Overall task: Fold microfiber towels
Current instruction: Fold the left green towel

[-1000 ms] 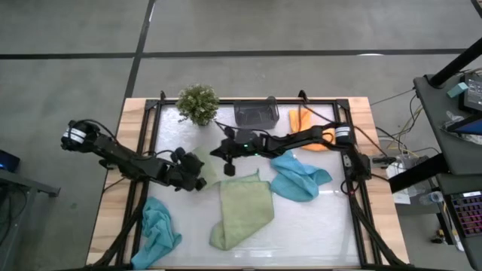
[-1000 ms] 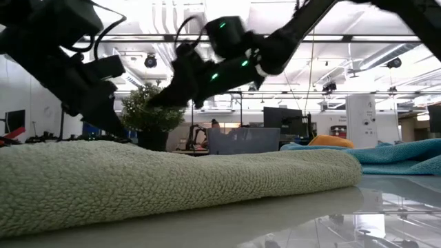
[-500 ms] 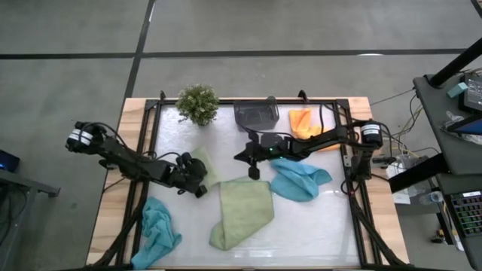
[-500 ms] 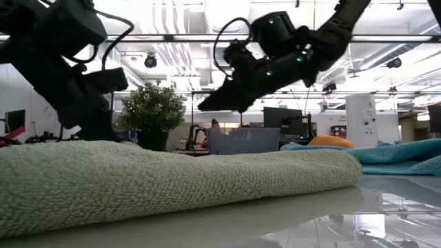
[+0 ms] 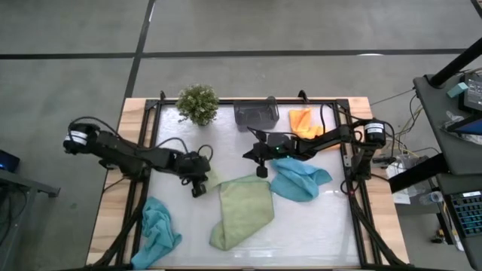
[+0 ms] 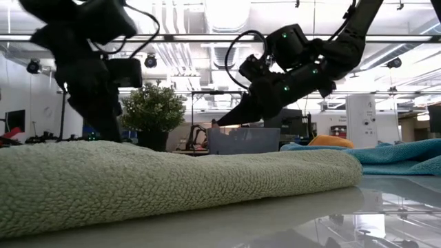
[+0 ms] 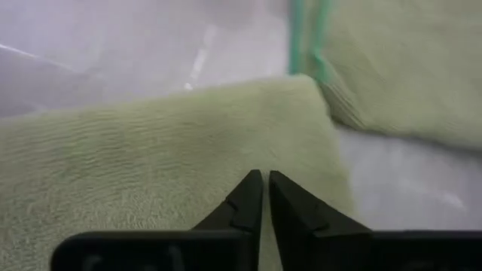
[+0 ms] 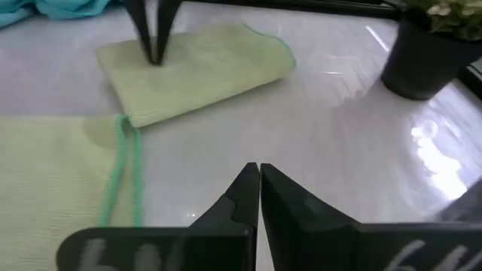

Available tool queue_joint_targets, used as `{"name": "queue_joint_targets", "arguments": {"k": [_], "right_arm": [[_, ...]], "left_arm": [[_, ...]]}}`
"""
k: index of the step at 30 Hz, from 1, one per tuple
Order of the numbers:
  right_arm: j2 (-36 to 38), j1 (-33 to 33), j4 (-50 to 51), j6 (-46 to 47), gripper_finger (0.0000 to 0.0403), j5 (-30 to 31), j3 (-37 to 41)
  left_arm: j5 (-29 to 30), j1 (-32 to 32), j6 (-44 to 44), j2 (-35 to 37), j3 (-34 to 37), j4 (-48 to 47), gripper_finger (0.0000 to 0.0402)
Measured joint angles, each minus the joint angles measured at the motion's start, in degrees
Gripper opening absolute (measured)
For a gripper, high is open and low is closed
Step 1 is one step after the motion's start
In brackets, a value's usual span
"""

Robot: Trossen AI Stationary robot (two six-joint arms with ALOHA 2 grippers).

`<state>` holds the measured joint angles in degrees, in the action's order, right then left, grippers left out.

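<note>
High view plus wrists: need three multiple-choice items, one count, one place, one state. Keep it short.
1. How many teal towels show in the high view?
A. two
B. one
C. four

2. Where does the orange towel lie?
A. inside the grey bin
B. beside the grey bin, outside it
C. under a teal towel

3. How do the right pincer fingers stand?
A. spread wide
B. shut on a teal towel
C. shut, holding nothing

Answers:
1 A: one teal towel lies on the right arm's side, another near the left corner.
2 B: the orange towel lies next to the bin on the right arm's side, uncovered.
3 C: the right wrist view shows the fingertips together over bare tabletop.
</note>
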<state>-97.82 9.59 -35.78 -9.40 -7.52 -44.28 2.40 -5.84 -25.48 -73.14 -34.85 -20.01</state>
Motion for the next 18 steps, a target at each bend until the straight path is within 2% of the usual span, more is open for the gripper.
{"name": "queue_joint_targets", "arguments": {"k": [4, 11, 18], "right_arm": [[0.00, 1.13, 0.43, 0.32, 0.0009, -1.90, 0.69], [0.00, 3.16, 0.54, 0.78, 0.0009, -3.42, 2.77], [0.00, 4.32, 0.31, 1.91, 0.0009, -3.56, 3.46]], "left_arm": [[-6.22, 4.91, 8.59, -0.61, -5.93, -6.93, 0.0068], [-6.85, 10.85, 25.49, -6.05, -19.31, -25.84, 0.0159], [-6.98, 13.33, 46.25, -16.40, -25.86, -32.84, 0.0175]]}}
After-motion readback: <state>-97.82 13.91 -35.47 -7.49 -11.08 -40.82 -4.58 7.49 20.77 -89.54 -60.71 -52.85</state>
